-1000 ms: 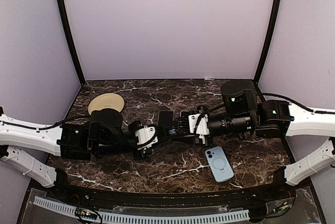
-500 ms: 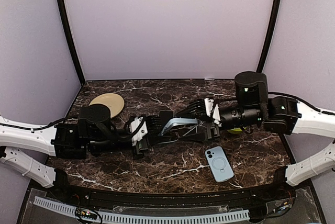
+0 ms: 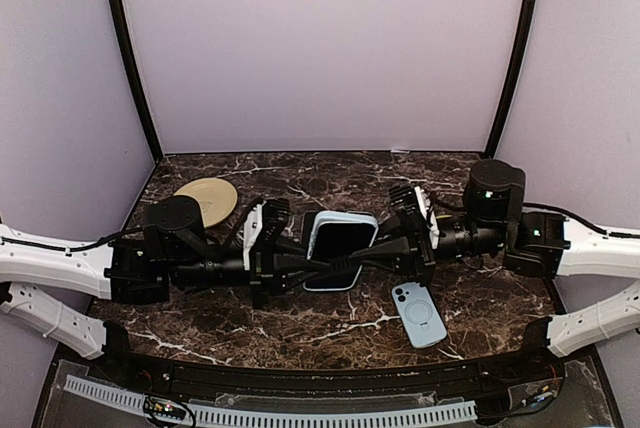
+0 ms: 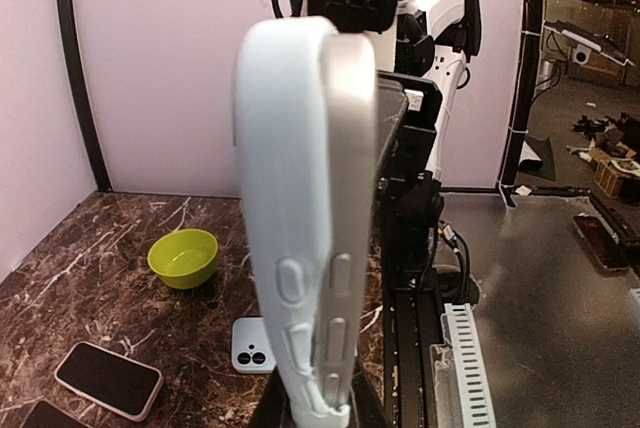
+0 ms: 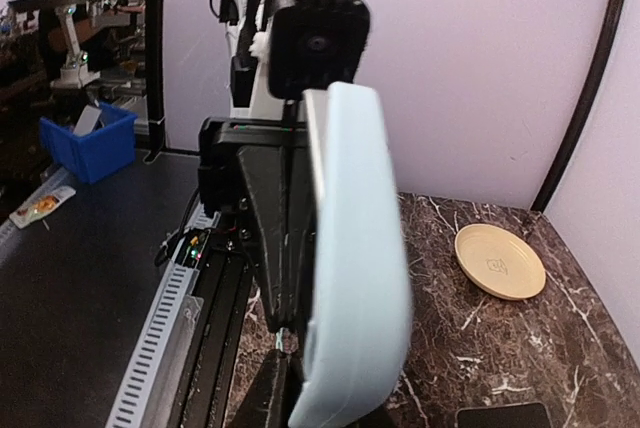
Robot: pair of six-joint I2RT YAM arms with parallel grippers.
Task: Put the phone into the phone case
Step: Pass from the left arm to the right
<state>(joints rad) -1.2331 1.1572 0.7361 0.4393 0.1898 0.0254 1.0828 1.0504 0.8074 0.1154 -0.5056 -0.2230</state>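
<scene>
The phone (image 3: 338, 245), dark screen up, sits in a pale blue phone case (image 3: 345, 217) held above the table's middle between both arms. My left gripper (image 3: 318, 270) comes in from the left and is shut on the lower edge. My right gripper (image 3: 368, 258) comes in from the right, shut on the case's lower right edge. The left wrist view shows them edge-on: the silver phone (image 4: 356, 198) lies against the pale case (image 4: 285, 178), both pinched at the bottom by the left gripper (image 4: 320, 414). In the right wrist view the case (image 5: 360, 248) stands up from the right gripper (image 5: 318, 403).
A second phone in a blue case (image 3: 418, 313) lies face down at the front right. A tan plate (image 3: 205, 196) sits at the back left. A green bowl (image 4: 183, 256) and a dark phone (image 4: 108, 378) rest on the table in the left wrist view.
The case, seen edge-on in the right gripper half a second ago, now faces up with the phone's screen showing. The right jaws opened and shut again, and both arms drew back a little.
</scene>
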